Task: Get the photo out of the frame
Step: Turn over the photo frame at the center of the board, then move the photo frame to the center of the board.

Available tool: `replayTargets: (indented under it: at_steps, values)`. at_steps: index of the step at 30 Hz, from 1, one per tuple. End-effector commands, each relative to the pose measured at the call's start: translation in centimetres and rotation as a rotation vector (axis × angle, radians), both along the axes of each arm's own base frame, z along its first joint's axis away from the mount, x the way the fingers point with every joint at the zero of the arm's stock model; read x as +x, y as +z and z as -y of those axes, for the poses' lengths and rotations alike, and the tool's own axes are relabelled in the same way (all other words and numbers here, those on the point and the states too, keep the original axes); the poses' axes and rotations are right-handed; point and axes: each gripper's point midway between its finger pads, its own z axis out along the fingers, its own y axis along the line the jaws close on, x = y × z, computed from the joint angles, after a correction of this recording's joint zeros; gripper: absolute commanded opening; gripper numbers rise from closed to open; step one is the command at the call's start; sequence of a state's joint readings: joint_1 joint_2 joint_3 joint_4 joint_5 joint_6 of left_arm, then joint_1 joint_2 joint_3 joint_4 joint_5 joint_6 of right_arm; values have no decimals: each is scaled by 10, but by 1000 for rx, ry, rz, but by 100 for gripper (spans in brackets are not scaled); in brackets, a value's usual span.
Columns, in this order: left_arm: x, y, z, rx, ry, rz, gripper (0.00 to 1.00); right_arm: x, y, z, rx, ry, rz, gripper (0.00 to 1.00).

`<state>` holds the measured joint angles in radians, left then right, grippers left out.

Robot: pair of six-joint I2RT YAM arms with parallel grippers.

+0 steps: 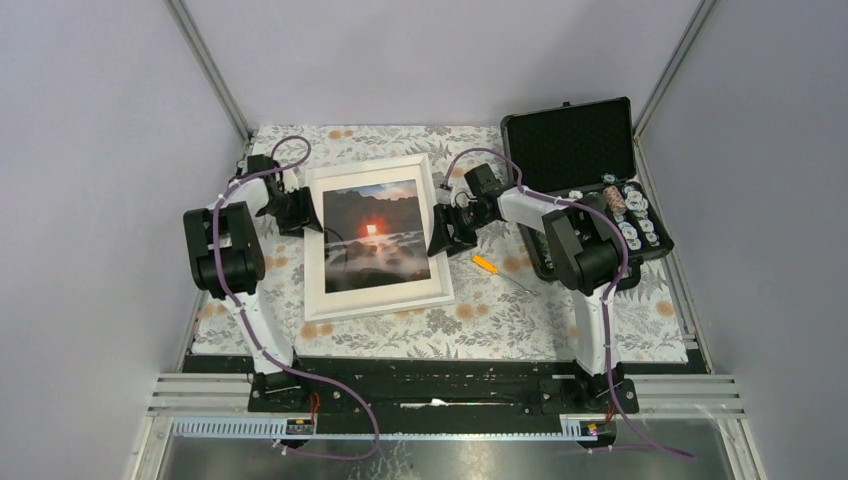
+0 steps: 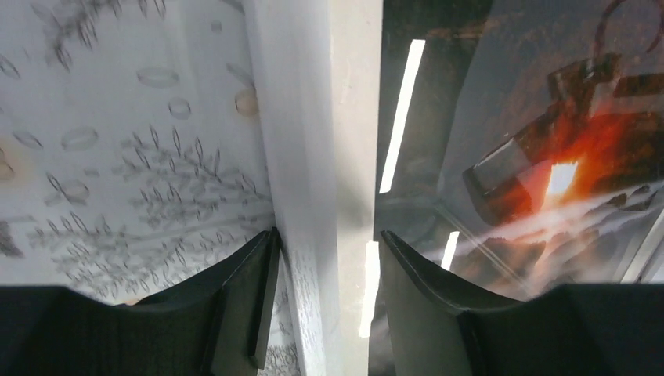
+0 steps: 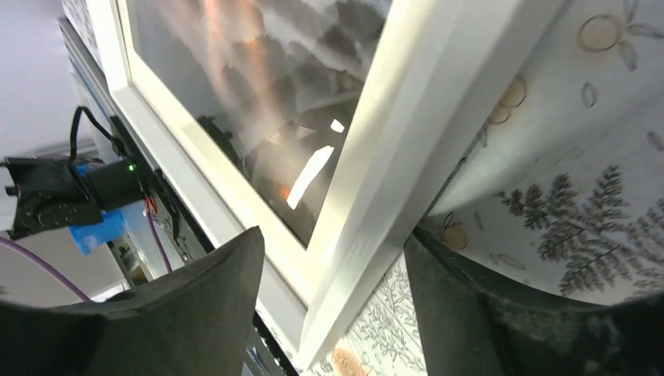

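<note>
The white frame [image 1: 375,300] lies face up in the middle of the table, and the photo [image 1: 375,235] with its orange sun shows behind the glass. My left gripper [image 1: 303,212] is at the frame's left edge. In the left wrist view it [image 2: 327,233] is open and straddles the white border [image 2: 313,117], with the outer finger against the border's side and the inner finger over the photo [image 2: 548,172]. My right gripper [image 1: 440,240] is at the right edge. It [image 3: 333,235] is open around the border [image 3: 423,117], with a gap only on the inner side.
An open black foam-lined case [image 1: 580,140] holding small items stands at the back right, behind the right arm. An orange-handled screwdriver [image 1: 485,264] lies on the floral tablecloth [image 1: 480,320], just right of the frame.
</note>
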<state>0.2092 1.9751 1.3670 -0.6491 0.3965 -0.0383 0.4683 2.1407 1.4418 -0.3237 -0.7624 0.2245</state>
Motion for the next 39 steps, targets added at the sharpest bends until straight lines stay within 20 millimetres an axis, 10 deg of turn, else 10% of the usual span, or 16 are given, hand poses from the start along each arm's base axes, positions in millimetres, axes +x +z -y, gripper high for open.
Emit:
replayTargets:
  at_steps: [1,10,22,29,39]
  values:
    - [37,8,-8,64,-16,107,53,-8,32,0,-7,86,69,75]
    - [38,16,-11,156,-134,146,56,-32,45,-2,23,189,77,84]
    - [36,-9,57,166,-318,109,51,-71,33,17,-24,287,16,81]
    - [-10,-7,47,218,-329,50,26,-95,18,38,-91,341,-3,79]
    - [-67,-10,46,216,-347,1,18,-123,16,49,-110,429,-3,80]
